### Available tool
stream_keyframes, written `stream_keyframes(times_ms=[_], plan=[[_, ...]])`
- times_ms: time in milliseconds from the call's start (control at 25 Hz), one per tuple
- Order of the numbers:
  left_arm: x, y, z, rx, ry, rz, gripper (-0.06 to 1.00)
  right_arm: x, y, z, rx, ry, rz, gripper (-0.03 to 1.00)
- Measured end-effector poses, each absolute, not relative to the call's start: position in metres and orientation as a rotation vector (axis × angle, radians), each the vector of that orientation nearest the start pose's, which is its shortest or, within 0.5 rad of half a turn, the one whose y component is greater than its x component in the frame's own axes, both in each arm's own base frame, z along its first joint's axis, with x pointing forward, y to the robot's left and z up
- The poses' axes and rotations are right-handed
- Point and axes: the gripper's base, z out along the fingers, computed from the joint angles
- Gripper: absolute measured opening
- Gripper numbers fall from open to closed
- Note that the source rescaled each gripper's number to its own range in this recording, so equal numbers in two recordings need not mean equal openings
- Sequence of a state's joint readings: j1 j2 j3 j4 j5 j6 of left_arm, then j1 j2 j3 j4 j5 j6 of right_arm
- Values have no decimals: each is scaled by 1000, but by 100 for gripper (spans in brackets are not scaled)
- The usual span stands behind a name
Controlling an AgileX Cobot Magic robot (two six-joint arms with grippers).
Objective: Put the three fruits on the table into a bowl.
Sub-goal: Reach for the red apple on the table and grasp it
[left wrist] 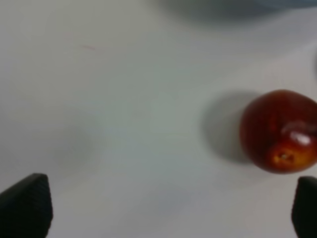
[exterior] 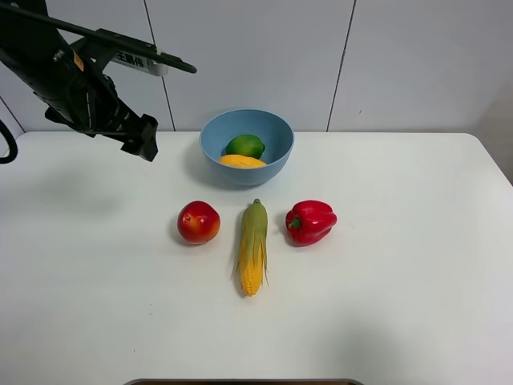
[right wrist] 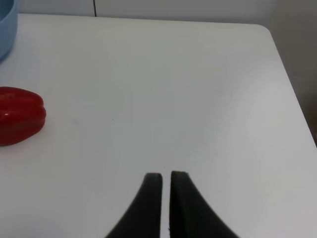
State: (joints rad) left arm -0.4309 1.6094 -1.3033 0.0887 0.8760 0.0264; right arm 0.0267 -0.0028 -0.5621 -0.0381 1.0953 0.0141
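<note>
Light blue bowl (exterior: 276,132) at rear centre of the desk (exterior: 401,305). It holds 2 fruits: mango (exterior: 241,161) in front, green fruit (exterior: 245,145) behind, touching.

Red apple (exterior: 198,222) lies on the desk in front of the bowl, leftmost of a row of 3 with the corn cob (exterior: 253,245) and red bell pepper (exterior: 310,221), each apart.

Left fingers (left wrist: 27,206) spread wide, holding nothing, above the desk left of the bowl and clear of the apple.

Right fingers (right wrist: 153,198) pressed together, nothing between them, over bare desk right of the pepper.
</note>
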Motion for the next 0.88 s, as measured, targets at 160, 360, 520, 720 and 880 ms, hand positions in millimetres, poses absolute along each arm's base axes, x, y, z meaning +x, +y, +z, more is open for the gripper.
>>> stream_keyframes(times_ms=[160,360,520,720,880], plan=[[315,-151,273,704,2615,-35,96,-14,-3,291,-9,2013,-19,0],[315,-170,254,779,2636,-40,96,-14,-3,291,-9,2013,-19,0],[312,-188,244,825,2625,-73,96,-14,-3,291,-9,2013,-19,0],[309,-202,232,857,2646,-108,96,-14,-3,291,-9,2013,-19,0],[310,-208,216,884,2682,-97,96,-14,-3,291,-9,2013,-19,0]])
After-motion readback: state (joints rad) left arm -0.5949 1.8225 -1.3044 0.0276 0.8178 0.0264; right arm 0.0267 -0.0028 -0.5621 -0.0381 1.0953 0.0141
